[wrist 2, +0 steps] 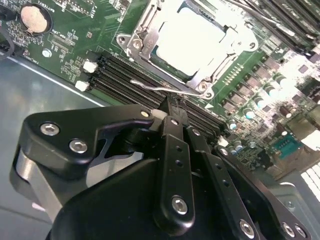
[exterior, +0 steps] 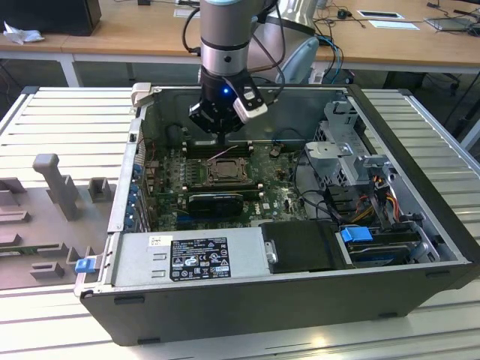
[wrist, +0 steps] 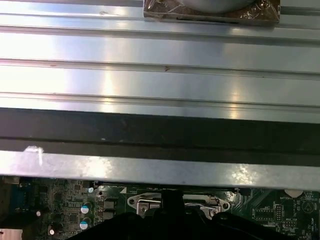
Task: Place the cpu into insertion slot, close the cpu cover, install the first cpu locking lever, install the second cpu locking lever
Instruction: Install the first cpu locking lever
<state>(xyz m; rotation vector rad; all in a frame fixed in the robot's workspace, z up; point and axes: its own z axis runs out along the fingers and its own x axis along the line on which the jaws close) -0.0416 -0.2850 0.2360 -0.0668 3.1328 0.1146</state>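
The single arm (exterior: pixel 225 34) hangs near vertical with its wrist (exterior: pixel 223 71) straight and a small blue light (exterior: pixel 225 91) glowing there, and the black gripper (exterior: pixel 216 129) (wrist 2: pixel 172 107) (wrist: pixel 170 200) points downward, tilted slightly, its two fingers (wrist 2: pixel 172 150) drawn together at the tips.

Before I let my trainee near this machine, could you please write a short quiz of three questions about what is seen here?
1. True or false: the cpu lies in the insertion slot, with the cpu cover flat around it.
2. The computer case is: A open on top; B closed; C upside down.
3. Fill in: the gripper hangs above the ___ coloured board.
Key: 1 true; 2 A; 3 green.
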